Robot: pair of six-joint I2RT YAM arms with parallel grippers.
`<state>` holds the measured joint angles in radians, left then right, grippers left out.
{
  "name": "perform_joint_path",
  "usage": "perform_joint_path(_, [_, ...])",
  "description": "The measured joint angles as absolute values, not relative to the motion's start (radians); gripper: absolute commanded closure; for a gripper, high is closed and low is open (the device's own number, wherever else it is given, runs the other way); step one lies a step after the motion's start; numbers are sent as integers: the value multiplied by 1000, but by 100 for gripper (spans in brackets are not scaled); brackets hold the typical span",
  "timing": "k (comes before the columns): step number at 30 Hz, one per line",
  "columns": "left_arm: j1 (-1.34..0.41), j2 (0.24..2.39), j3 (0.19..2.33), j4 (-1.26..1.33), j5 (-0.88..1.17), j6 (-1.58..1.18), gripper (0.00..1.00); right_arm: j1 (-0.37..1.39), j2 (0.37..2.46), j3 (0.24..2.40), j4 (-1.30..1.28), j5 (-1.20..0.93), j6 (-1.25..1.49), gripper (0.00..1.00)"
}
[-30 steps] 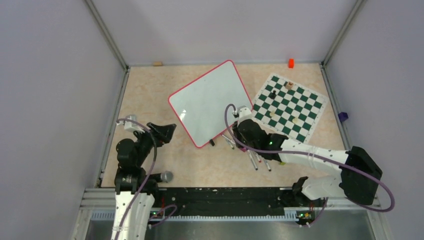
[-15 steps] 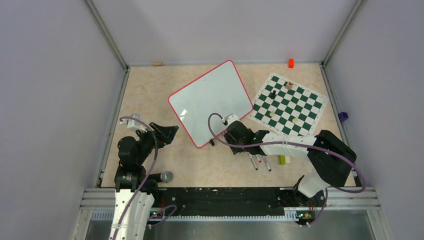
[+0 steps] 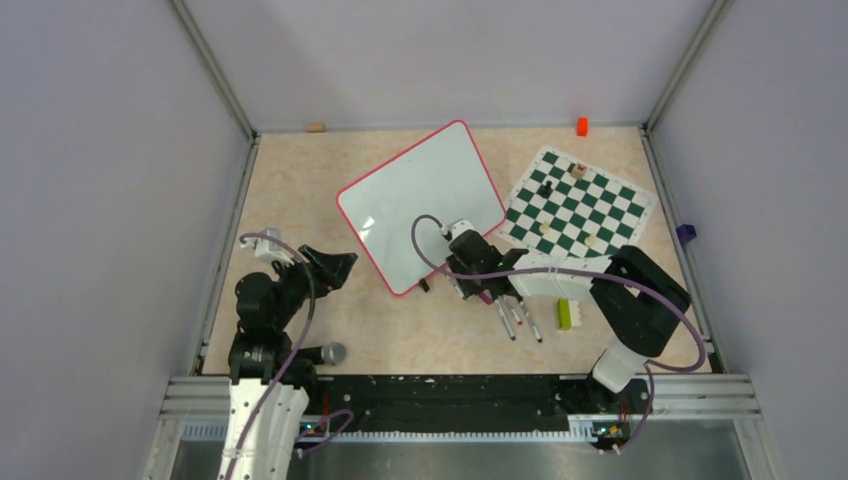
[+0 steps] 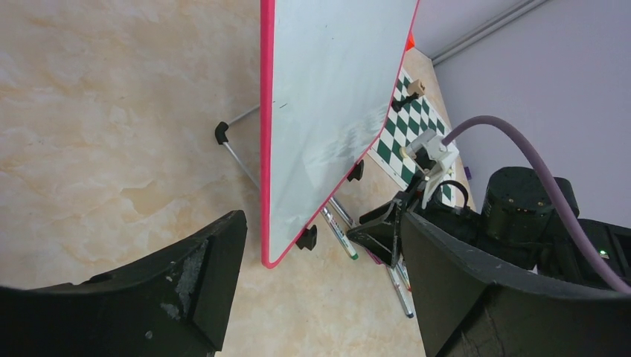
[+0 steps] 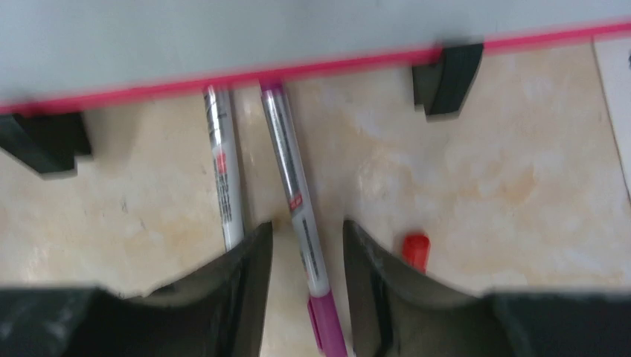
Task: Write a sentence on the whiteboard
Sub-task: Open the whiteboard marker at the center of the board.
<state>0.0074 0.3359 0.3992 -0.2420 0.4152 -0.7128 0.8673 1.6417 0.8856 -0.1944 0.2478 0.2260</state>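
Markers (image 5: pixel 294 186) at whiteboard (image 3: pixel 420 195) rim, chess mat (image 3: pixel 580 210) just beside

The left arm (image 3: pixel 262 305) and right arm (image 3: pixel 632 300) are black, white-sleeved, trailing purple cables (image 3: pixel 414 242).
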Motion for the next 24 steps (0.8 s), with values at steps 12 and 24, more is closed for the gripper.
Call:
perform_joint_path(12, [-27, 339, 426, -204, 490, -731, 20, 863, 1636, 894, -212, 236, 255, 100])
perform_joint_path(24, [-464, 536, 426, 72, 366, -761, 23, 801, 1058, 799, -107, 208, 421, 100])
